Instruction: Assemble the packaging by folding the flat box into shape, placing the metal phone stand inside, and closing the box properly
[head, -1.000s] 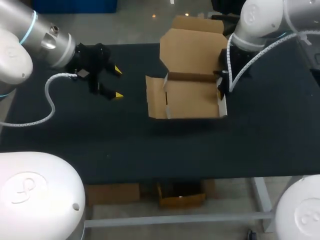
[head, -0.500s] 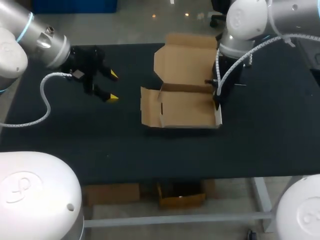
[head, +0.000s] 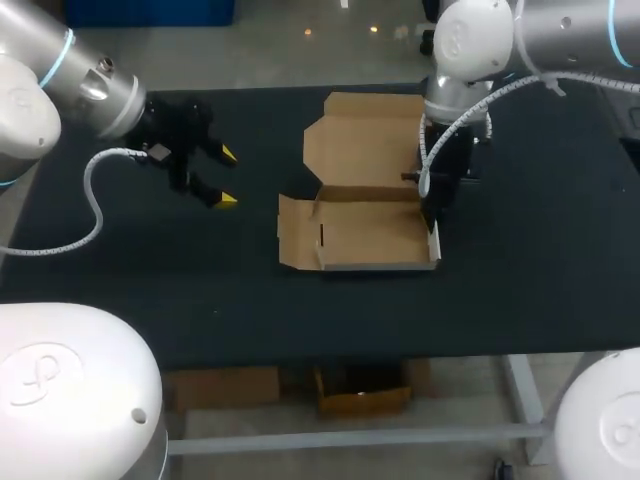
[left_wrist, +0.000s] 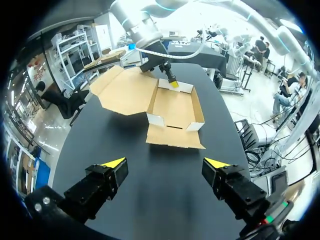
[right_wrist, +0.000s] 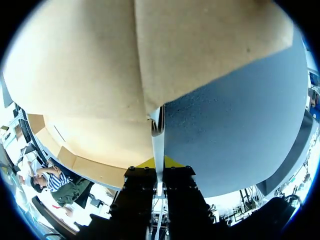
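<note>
While the right tool stays clenched on the 3 o'clock wall of the cardboard box, it has slid toward 7 o'clock; the left tool hangs released.

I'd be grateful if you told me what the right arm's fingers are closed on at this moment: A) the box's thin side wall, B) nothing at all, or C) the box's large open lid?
A: in the right wrist view the right arm's fingers press from both sides on the thin upright side wall at the end of the box.
</note>
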